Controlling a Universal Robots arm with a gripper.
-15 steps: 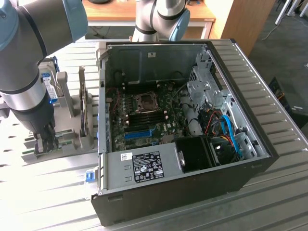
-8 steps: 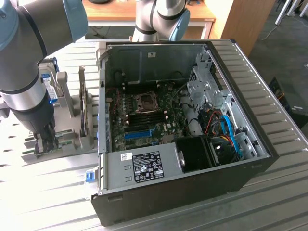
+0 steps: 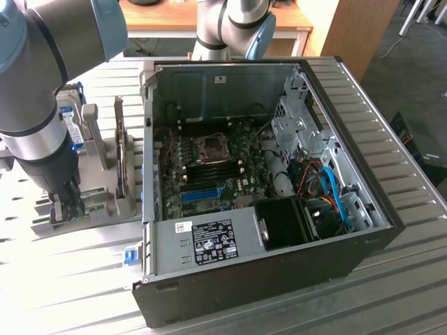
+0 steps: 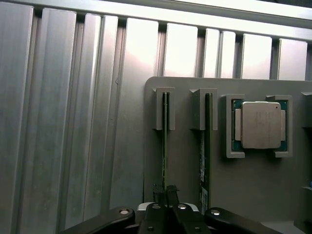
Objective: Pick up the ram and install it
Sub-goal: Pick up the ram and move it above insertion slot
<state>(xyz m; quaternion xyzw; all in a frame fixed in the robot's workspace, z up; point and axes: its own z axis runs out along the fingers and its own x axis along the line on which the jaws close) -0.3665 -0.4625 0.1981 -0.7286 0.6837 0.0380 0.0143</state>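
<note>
Pinching the ram (image 4: 165,141) near one end, the jaws of the gripper (image 4: 165,191) are drawn close together on either face of the thin green stick. The ram stands on edge in a slot of the grey holder (image 4: 183,161), its far end seated between two upright guides. A twin green stick (image 4: 205,146) stands in the neighbouring slot, between the ram and a processor (image 4: 261,125) lying in its own pocket. The holder rests on the ribbed metal worktop (image 4: 73,122). From the exterior view, the gripper (image 3: 66,202) is down at the holder (image 3: 105,209), to the exterior view's left of the open computer case (image 3: 335,251).
</note>
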